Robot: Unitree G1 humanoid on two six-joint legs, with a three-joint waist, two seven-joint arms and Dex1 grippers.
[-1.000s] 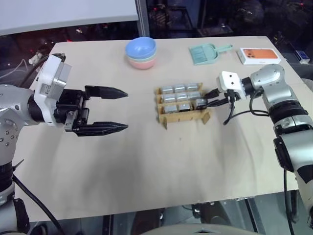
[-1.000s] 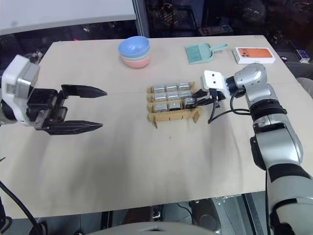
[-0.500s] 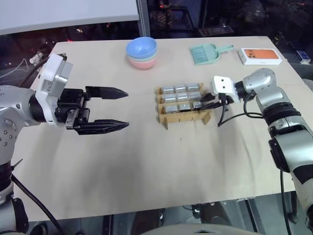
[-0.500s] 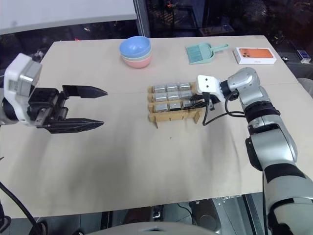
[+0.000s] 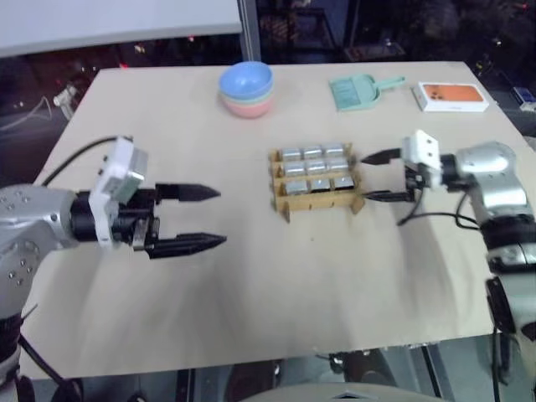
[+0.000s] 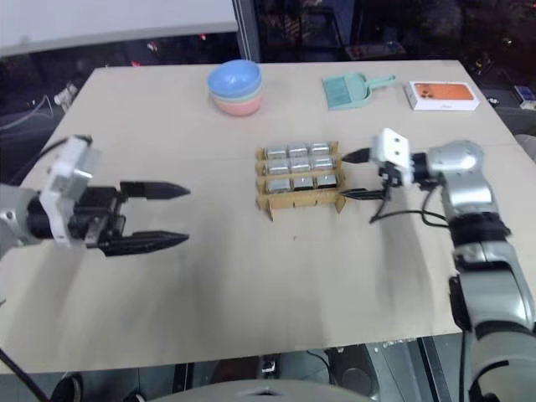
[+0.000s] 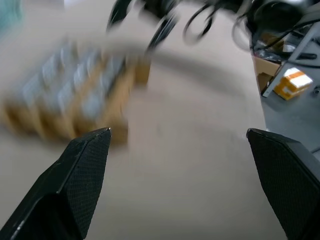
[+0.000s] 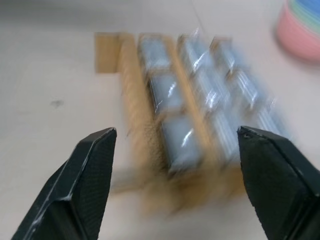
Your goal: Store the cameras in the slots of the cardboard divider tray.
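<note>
Nine cameras (image 5: 314,168) are seated in the cardboard tray (image 5: 282,203) at mid-table. Beside it, the right gripper (image 5: 375,177) is spread and empty; the left gripper (image 5: 208,218), well apart, is held wide.

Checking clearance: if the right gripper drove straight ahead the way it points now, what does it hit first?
Likely the tray. The right gripper, jaws open, aims at its near side; the right wrist view shows the tray and cameras dead ahead between the fingers. Height is unclear.
</note>
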